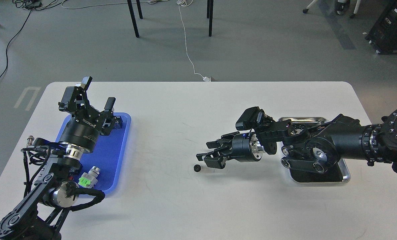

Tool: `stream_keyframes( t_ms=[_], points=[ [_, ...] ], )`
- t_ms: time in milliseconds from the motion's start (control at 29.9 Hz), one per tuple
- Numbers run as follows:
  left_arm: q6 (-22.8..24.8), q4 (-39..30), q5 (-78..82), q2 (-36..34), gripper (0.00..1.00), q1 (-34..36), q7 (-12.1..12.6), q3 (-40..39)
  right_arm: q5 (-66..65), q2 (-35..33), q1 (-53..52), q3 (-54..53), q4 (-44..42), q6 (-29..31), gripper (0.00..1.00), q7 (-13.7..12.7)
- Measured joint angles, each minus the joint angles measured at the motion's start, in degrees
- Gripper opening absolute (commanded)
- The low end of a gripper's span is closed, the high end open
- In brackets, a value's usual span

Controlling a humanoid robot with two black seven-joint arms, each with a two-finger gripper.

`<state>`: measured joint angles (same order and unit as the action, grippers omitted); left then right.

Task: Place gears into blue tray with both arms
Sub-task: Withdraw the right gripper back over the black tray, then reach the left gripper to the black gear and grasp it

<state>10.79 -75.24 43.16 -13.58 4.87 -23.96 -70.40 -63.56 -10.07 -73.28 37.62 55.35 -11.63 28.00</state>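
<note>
a single gear (196, 167) lies on the white table (191, 110), just beside the right gripper (207, 150), whose fingers are spread and empty. the left gripper (98, 93) gapes wide, empty, above the blue tray (118, 146) at the table's left.

A white table (198, 110) with rounded corners fills the lower part of the view, its top faintly scuffed and evenly lit. Beyond it lies a smooth grey floor (258, 43). Black furniture legs (133, 18) stand at the top (what they carry is cut off). A white cable (186, 43) runs down the floor to a small plug (206, 79) at the table's far edge. Black cables (5, 56) trail at the left; a dark case (391, 26) sits at the upper right.
</note>
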Motion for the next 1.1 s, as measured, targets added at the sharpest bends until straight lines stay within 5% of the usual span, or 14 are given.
stream_keyframes(
  t_ms=[335,569,803,1104],
  points=[
    [0.18,-0.22,0.0,-0.31,0.98,0.13,0.07,0.05,19.26,-15.16,10.91,-25.16,8.48,-0.01,0.97,0.0],
    [0.22,-3.24,5.6,-0.76,0.98,0.01,-1.15,1.11,30.99,-15.1,35.01,-57.27,9.46,0.05,0.97,-0.01],
    [0.33,-9.02,20.29,-4.12,0.98,1.48,-3.97,8.38,43.92,-14.14,49.48,-75.19,13.8,2.6,0.98,-0.01],
    [0.63,-9.07,59.1,-9.91,0.98,25.83,-4.07,33.56,58.22,-18.75,54.38,-80.31,14.44,11.25,0.98,0.0]
  ],
)
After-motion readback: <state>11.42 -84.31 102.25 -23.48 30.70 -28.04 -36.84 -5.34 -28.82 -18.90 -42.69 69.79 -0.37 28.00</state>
